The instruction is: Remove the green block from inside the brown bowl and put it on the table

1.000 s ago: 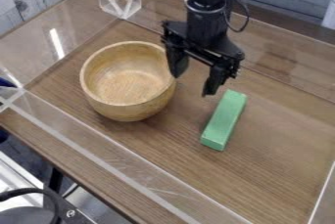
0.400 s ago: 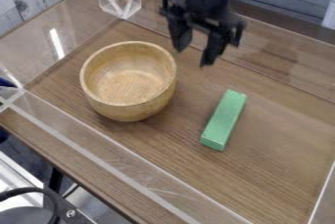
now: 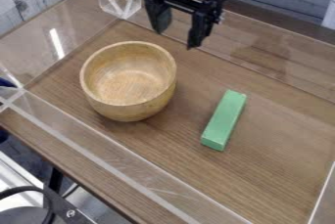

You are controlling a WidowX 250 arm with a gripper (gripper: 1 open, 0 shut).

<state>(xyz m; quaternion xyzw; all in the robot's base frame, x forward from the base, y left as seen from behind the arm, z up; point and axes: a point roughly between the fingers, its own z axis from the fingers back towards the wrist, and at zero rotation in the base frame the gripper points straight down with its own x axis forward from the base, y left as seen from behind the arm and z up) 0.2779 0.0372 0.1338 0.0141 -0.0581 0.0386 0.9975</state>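
Setting: wood-grain table (image 3: 281, 91) fenced by clear plastic walls (image 3: 98, 140), with pale planks and dark clutter beyond the far edge.
Green block: the green block (image 3: 225, 119) lies flat on the tabletop to the right of the bowl, well apart from it, its long axis running near to far with a slight lean.
Block shape and material: a small, solid, bright green bar with square edges and a matte face; it looks rigid and light.
Bowl: the brown bowl (image 3: 128, 79) sits left of centre, round, thick-walled, pale inside, with a faintly grainy wood finish; nothing is in it.
Gripper: the gripper (image 3: 182, 21) hangs over the far part of the table, fingers pointing down, spread wide and holding nothing.
What changed: a second ago the black fingers stood low between bowl and block, just above the block's far end; now they are higher and further toward the far left, clear of both things. Block and bowl have not shifted.
Meaning for the task: the block is out of the bowl and resting free on the table, so the job reads as done, and the arm seems to be backing away.
Table surface: smooth, brown, slightly glossy, with light glare along the far side.
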